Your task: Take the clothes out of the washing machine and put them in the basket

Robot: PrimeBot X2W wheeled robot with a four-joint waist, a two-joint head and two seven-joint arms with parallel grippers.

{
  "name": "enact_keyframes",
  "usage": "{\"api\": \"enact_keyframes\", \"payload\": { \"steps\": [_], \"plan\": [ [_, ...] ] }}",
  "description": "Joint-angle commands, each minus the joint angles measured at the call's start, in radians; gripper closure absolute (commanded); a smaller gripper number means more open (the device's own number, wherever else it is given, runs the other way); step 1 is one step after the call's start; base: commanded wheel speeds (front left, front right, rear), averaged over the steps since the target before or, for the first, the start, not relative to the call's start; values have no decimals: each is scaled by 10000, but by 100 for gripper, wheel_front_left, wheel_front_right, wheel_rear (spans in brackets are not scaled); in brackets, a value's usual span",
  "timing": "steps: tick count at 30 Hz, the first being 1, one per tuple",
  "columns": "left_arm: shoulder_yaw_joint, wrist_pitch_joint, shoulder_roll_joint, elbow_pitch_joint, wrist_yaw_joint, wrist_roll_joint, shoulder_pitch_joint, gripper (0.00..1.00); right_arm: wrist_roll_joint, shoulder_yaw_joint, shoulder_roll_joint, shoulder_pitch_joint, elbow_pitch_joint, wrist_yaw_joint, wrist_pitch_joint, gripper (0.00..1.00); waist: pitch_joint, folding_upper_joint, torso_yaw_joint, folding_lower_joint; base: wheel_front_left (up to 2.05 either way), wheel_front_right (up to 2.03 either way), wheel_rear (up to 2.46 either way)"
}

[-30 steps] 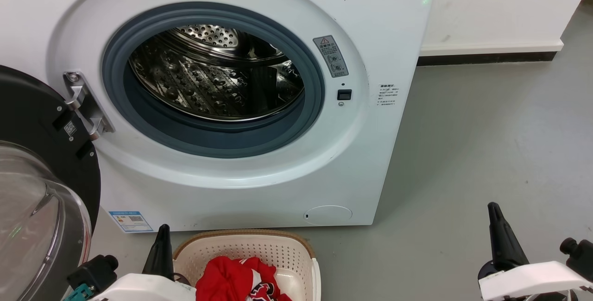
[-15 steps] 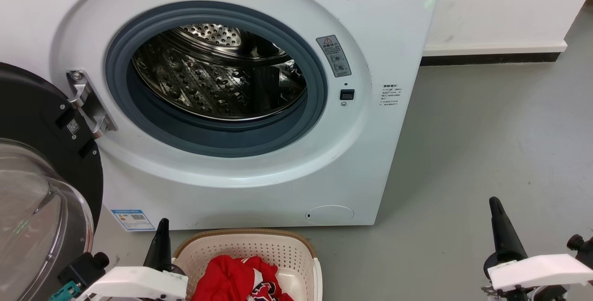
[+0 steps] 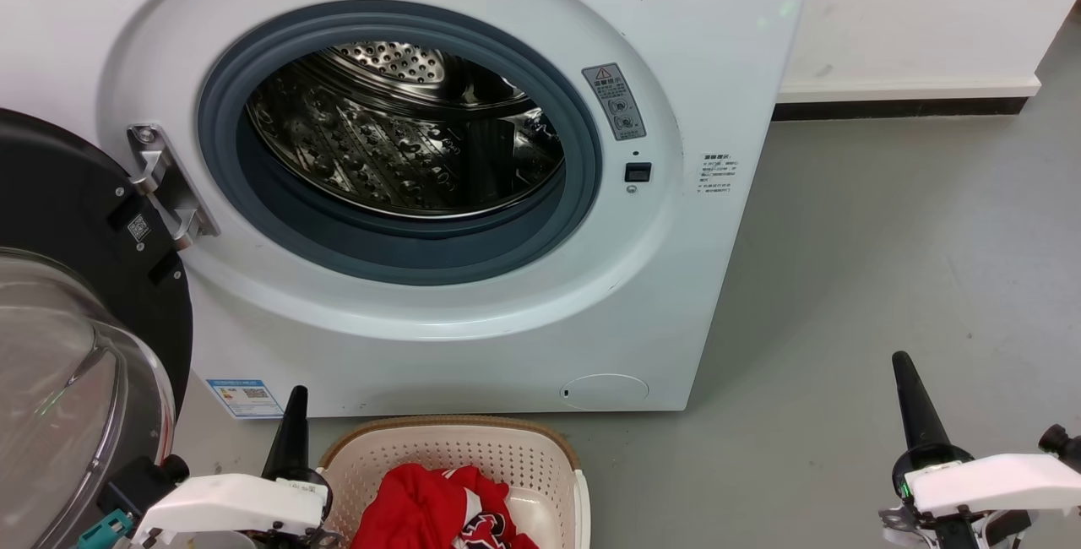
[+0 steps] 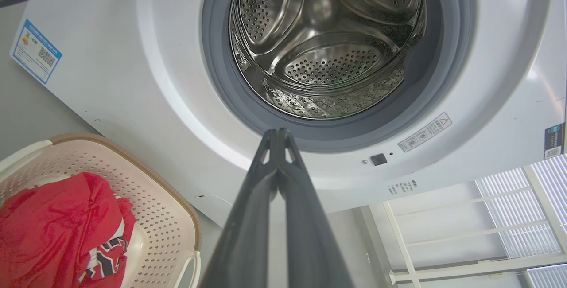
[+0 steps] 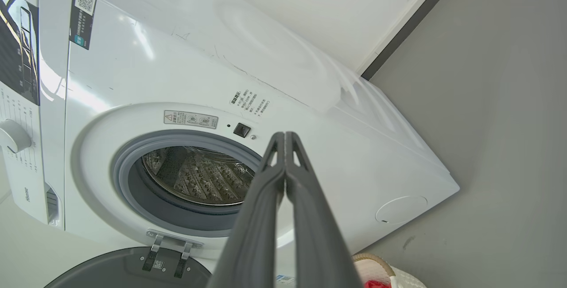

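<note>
Dark grey left fingers point(image 4: 254, 208), pressed together and holding nothing, hang just beside the basket point(image 3: 448, 426). The right fingers point(image 5: 259, 208), likewise closed and empty, sit well apart over the floor point(image 3: 887, 279). Risks: a garment clinging out of sight to the near wall of the drum point(image 3: 397, 144) would be missed, and the left arm, if swung, could strike the open door point(image 3: 76, 363) or tip the light basket. Contents: red clothes point(image 3: 422, 507) heaped in the basket before the washing machine point(image 3: 701, 67); the visible drum is bare steel.
</note>
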Motion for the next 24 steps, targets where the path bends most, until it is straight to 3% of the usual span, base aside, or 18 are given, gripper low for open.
{"api": "enact_keyframes", "payload": {
  "steps": [1,24],
  "plan": [
    [51,68,6,-51,-89,-207,-202,100,222,-25,-74,-238,-47,0,43,100,0,-1,4,-1,0,0,0],
    [242,684,-11,97,-285,-2839,-538,100,2793,-176,-56,-550,213,0,677,100,18,-1,133,-1,0,0,0]
  ]
}}
